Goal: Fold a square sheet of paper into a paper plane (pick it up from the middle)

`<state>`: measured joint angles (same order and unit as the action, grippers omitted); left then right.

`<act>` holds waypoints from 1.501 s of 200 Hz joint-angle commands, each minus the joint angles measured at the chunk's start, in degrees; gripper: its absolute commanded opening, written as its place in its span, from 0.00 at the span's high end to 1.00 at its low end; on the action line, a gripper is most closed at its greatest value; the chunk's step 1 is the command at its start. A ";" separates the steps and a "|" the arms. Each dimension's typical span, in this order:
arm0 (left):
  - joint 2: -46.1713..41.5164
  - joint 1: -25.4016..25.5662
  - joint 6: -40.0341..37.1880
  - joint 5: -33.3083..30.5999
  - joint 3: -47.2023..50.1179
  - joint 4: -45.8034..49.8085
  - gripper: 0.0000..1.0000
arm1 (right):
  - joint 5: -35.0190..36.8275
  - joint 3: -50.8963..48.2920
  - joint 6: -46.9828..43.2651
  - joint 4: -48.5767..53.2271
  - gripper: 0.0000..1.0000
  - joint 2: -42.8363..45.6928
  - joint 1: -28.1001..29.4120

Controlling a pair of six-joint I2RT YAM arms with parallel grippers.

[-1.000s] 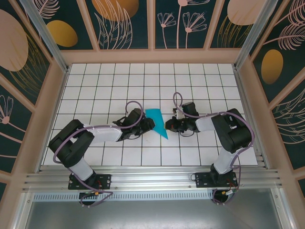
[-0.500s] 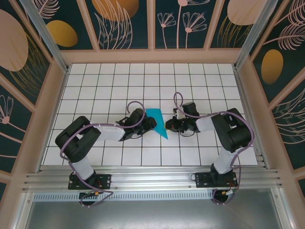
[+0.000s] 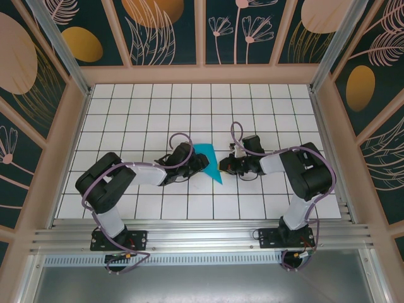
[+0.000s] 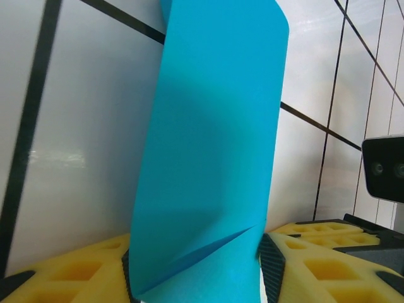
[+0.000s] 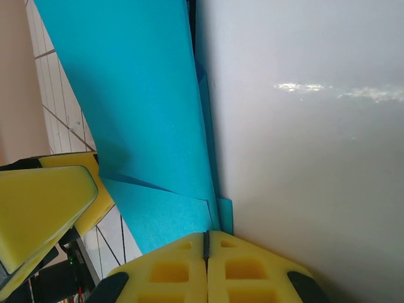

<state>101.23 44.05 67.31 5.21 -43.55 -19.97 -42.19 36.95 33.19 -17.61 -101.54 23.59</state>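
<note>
Table (image 3: 126, 107) first, since nothing on it is shifting. The thing that's moving is your left arm (image 3: 126, 173). Over the last second its elbow is swinging in from 9 o'clock toward the middle and the wrist is creeping a touch further over the paper, while your right arm (image 3: 303, 170) is staying put.

The paper (image 3: 207, 159) is lying a bit toward 6 o'clock of the table's middle, same spot as a second ago. It's folded down to a teal wedge pointing at 5 o'clock, so it's not a dart yet.

Your left gripper (image 3: 197, 165) is coming at it from 9 o'clock with its jaws standing about half apart. On the left wrist cam a raised flap of the paper is sitting in the gap between the yellow pads (image 4: 315, 252), and I'm guessing it's loose rather than pinched.

Your right gripper (image 3: 222, 168) is sitting at the paper's 3 o'clock edge, closed right up, with the paper's edge running up to its tips. Can't tell if a sliver is nipped in there.

My read is that you're anchoring with the right and re-setting the left for the next crease, so you're somewhere mid-fold.
</note>
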 commanded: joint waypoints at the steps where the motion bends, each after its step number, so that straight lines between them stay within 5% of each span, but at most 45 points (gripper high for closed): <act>1: 2.21 0.24 -1.32 4.10 -3.41 -4.91 0.48 | 5.98 -1.33 -1.55 1.78 0.93 -3.36 0.08; 68: 2.09 0.21 -2.47 3.22 -4.47 -3.34 0.54 | 6.99 -0.04 -1.46 2.63 0.92 -4.24 0.04; 119: 3.03 0.24 -5.15 -0.59 -8.09 7.69 0.82 | 7.48 0.57 -1.46 2.55 0.89 -2.20 0.38; 154: 5.40 0.24 -5.39 -0.14 -11.77 12.96 0.96 | 11.49 -0.43 -2.15 3.42 0.84 5.61 1.10; 198: 5.84 0.23 -5.60 -0.78 -14.52 16.89 0.97 | 21.55 -8.03 -5.31 -0.92 0.69 19.29 2.42; 251: 5.56 0.23 -6.21 -0.38 -16.13 18.55 0.97 | 39.13 -16.38 -22.34 -13.75 0.60 24.64 19.20; 300: 5.96 0.24 -5.94 0.58 -16.65 18.65 0.96 | 46.96 -17.18 -34.30 -19.97 0.54 19.81 27.09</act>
<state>106.69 44.14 62.15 5.41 -58.74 -2.74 -1.85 18.50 8.05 -32.47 -78.67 48.29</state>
